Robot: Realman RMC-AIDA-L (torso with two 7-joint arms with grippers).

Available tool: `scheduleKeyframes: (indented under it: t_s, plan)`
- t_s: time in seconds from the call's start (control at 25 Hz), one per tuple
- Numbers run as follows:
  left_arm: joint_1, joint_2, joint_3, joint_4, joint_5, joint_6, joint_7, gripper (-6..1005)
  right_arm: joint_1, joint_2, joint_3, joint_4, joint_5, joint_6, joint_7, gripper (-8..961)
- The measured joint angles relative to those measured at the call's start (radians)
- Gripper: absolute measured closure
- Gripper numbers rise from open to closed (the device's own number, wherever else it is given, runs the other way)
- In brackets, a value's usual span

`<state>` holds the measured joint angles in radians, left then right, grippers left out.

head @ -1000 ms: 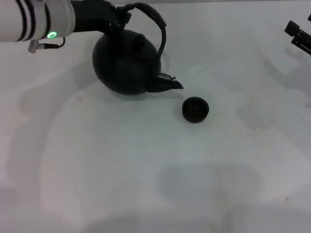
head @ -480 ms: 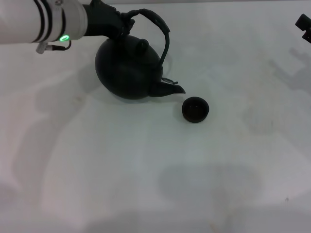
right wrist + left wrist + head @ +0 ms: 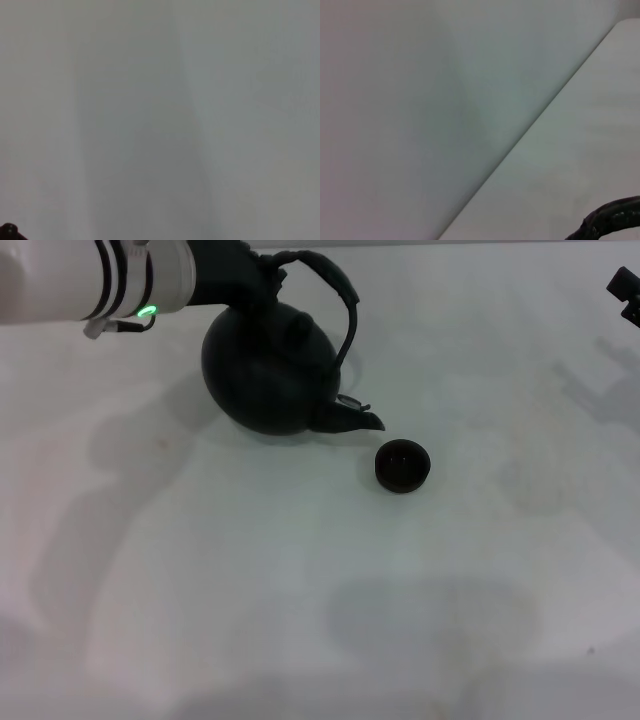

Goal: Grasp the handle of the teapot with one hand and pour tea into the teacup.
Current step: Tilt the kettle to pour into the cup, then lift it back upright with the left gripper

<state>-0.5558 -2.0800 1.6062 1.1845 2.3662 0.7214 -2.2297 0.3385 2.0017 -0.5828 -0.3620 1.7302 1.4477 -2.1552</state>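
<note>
left gripper point(image 3: 262, 280) gripping handle point(image 3: 335, 290), teapot point(image 3: 268, 370) tilted beside teacup point(image 3: 402, 465)

A plain white table point(image 3: 300, 590) with faint shadows.

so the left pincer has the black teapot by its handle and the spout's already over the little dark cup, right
Not quite. In the head view the left pincer holds the round matte black teapot by its arched handle, but the spout stops short of the small dark cup.
</note>
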Motion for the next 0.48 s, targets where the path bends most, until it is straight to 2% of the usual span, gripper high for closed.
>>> scheduleKeyframes:
  t_s: [0.24, 0.48]
  plan:
    - [0.004, 0.001, 0.024, 0.031, 0.008, 0.001, -0.010, 894, 0.001, -0.001, 0.000, 0.000, 0.000, -0.001, 0.000, 118]
    - [-0.004, 0.003, 0.066, 0.040, 0.096, 0.002, -0.070, 894, -0.001, -0.001, 0.000, 0.000, 0.000, -0.001, 0.000, 118]
